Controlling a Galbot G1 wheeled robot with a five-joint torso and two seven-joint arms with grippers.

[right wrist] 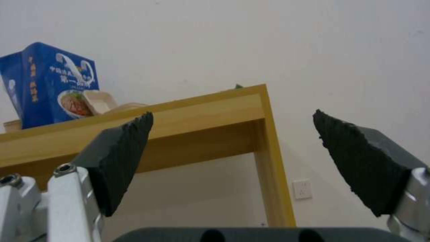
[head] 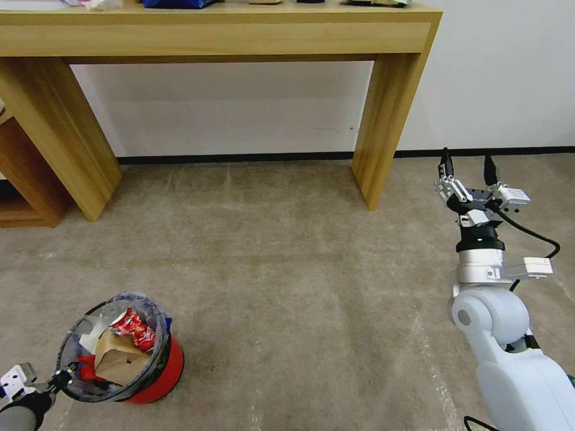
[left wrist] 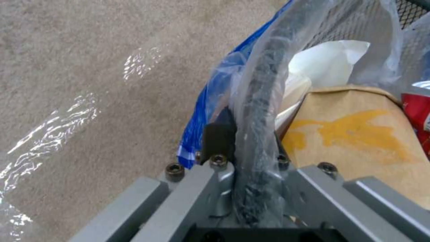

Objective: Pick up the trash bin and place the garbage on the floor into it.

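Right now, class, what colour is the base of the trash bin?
Red. The trash bin shows its red base best in the head view.

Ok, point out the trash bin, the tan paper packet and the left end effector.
trash bin (head: 163, 371): head view, red base.
tan paper packet (head: 120, 360): head view, its flat face.
left end effector (left wrist: 253, 148): left wrist view, at the clamped rim.

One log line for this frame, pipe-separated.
left gripper shut on trash bin rim | garbage inside | right gripper open, raised, empty

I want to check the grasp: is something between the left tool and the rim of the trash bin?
Yes: the clear liner bag. The left tool is shut on the trash bin rim with that plastic folded over it.
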